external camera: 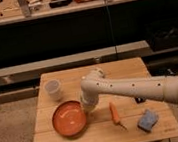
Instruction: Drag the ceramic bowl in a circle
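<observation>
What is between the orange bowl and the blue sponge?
In the camera view, a carrot lies between the ceramic bowl and sponge. The shut hand sits at the bowl's rim.

One bowl, cup, carrot, sponge
</observation>
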`<state>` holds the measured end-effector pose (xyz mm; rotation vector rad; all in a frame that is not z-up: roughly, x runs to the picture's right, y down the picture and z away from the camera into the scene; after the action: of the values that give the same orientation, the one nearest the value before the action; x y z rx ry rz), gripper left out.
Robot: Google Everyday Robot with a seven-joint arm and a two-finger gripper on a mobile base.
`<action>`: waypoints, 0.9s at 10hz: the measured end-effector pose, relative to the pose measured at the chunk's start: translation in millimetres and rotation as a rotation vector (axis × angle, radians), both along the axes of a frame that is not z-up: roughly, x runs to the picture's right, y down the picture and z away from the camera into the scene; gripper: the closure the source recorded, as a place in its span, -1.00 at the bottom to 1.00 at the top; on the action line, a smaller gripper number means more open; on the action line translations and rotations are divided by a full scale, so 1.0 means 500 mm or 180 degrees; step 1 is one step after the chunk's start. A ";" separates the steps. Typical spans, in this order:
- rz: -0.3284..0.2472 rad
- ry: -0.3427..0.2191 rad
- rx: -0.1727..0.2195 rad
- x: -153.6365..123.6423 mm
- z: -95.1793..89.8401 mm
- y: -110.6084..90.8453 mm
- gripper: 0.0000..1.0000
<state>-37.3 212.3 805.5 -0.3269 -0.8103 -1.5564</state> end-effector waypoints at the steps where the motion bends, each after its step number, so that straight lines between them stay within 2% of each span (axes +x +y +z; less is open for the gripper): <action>1: -0.0007 0.0000 -0.0005 0.010 -0.011 0.011 0.98; 2: -0.0006 0.0009 -0.0020 0.032 -0.026 0.028 0.98; 4: -0.0037 -0.0016 -0.0030 0.035 -0.040 0.045 0.98; 8: -0.0229 -0.0164 0.0056 -0.045 -0.046 0.048 0.98; 9: -0.0256 -0.0174 0.0069 -0.050 -0.046 0.049 0.98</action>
<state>-62.5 236.7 782.3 -0.3055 -0.8309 -1.6542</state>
